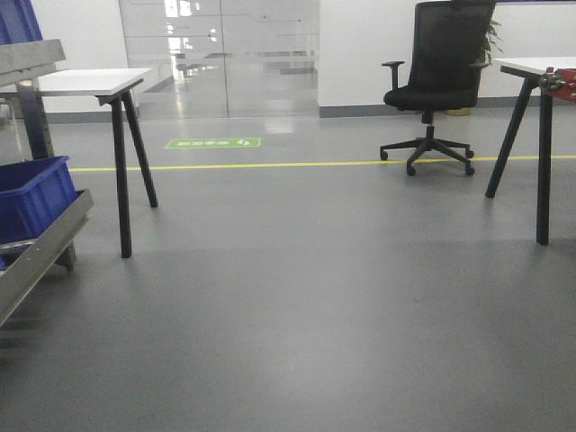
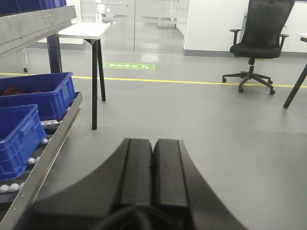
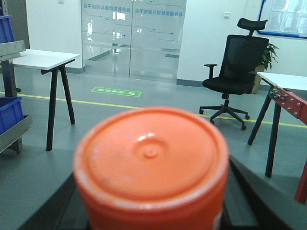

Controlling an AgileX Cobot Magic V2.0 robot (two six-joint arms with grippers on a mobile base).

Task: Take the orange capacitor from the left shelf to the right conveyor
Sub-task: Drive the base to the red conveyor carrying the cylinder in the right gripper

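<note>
The orange capacitor (image 3: 151, 163) fills the lower middle of the right wrist view, its round end facing the camera. My right gripper (image 3: 152, 213) is shut on it, with a dark finger showing at each side. In the left wrist view my left gripper (image 2: 153, 146) is shut and empty, hanging over bare grey floor. The left shelf (image 2: 50, 139), a steel rack with a sloping front rail, stands at the left edge (image 1: 40, 247). Of the right conveyor only a red bolted frame corner (image 3: 289, 102) shows at the far right (image 1: 563, 83); its belt is out of view. Neither gripper appears in the front view.
Blue bins (image 2: 33, 93) sit on the rack. A white table on black legs (image 1: 94, 83) stands behind the rack, and another white table (image 1: 540, 65) at the right. A black office chair (image 1: 439, 76) is at the back right. A yellow floor line (image 1: 288, 165) crosses before glass doors.
</note>
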